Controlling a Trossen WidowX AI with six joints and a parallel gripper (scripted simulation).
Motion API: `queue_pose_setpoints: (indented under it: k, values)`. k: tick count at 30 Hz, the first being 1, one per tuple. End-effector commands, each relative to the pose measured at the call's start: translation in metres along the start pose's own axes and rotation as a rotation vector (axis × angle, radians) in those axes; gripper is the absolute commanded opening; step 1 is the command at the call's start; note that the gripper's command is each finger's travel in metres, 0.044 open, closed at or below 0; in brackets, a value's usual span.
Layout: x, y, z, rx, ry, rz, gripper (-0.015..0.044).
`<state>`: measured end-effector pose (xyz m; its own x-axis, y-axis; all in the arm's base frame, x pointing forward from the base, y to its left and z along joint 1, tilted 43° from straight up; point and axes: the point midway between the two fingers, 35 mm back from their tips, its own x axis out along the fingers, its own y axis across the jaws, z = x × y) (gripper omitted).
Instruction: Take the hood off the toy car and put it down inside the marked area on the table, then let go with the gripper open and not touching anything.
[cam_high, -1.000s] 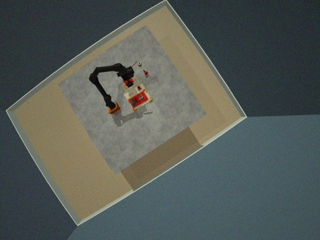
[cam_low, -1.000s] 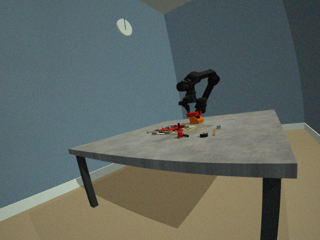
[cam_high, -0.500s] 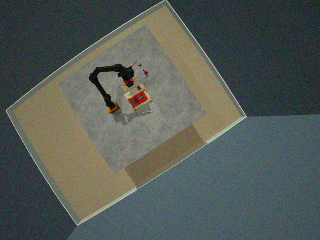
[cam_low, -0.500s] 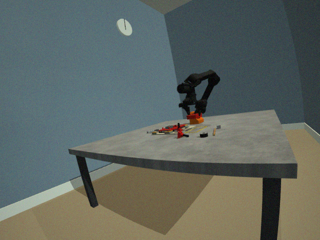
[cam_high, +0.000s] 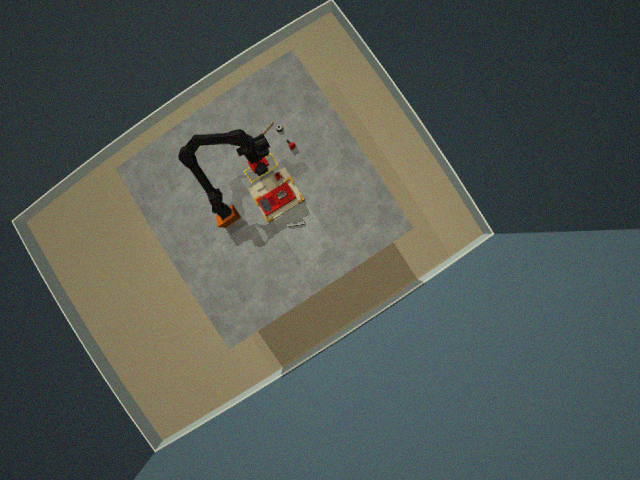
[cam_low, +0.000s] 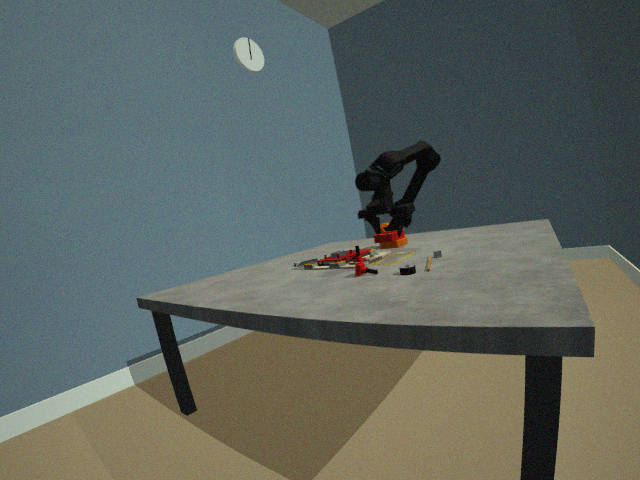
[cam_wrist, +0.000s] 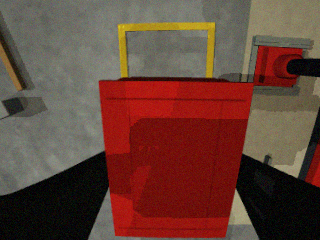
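Note:
The red hood (cam_high: 255, 165) (cam_low: 387, 238) (cam_wrist: 175, 165) is between the two black fingers of my gripper (cam_high: 257, 163) (cam_low: 388, 234) (cam_wrist: 171, 157), which is shut on it. The hood hangs level above the table, over part of the marked area, a yellow outline (cam_high: 247, 177) (cam_low: 404, 258) (cam_wrist: 167, 26). In the wrist view the hood hides the near part of the outline. The toy car (cam_high: 273, 202) (cam_low: 340, 256), red with grey windows, sits on a beige board (cam_high: 258, 190) (cam_wrist: 280, 130) beside the marked area.
A red block with a black peg (cam_high: 278, 176) (cam_wrist: 267, 65) stands on the board near the outline. Beyond the marked area lie a wooden stick (cam_high: 268, 128) (cam_low: 428, 263) (cam_wrist: 11, 60), a small grey block (cam_low: 437, 254) (cam_wrist: 12, 106), a dark round part (cam_high: 279, 128) (cam_low: 407, 270) and a red part (cam_high: 292, 145) (cam_low: 359, 268).

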<state>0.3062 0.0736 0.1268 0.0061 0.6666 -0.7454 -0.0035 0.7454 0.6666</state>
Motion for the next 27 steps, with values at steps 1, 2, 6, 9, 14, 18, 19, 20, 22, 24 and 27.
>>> queue_pose_setpoints:
  k: [1,2,6,9,14,18,19,20,22,24,27]
  values:
    - [0.005,0.0,-0.002,0.008,0.005,0.004,0.0]
    - [0.006,0.0,-0.002,0.008,0.005,0.004,0.0]
    - [0.01,0.0,-0.002,0.008,0.005,0.004,0.0]
    - [0.012,0.0,-0.002,0.008,0.005,0.004,0.0]
    - [0.017,0.0,-0.002,0.008,0.005,0.005,0.0]
    - [0.02,0.0,-0.002,0.008,0.005,0.005,0.0]
    - [0.021,0.0,-0.003,0.008,0.005,0.005,0.0]
    - [0.022,0.0,-0.003,0.008,0.005,0.005,0.0]
    - [0.024,0.0,-0.003,0.008,0.005,0.006,0.0]
    - [0.025,0.0,-0.003,0.008,0.005,0.006,0.0]
    - [0.028,0.0,-0.003,0.008,0.005,0.006,0.0]
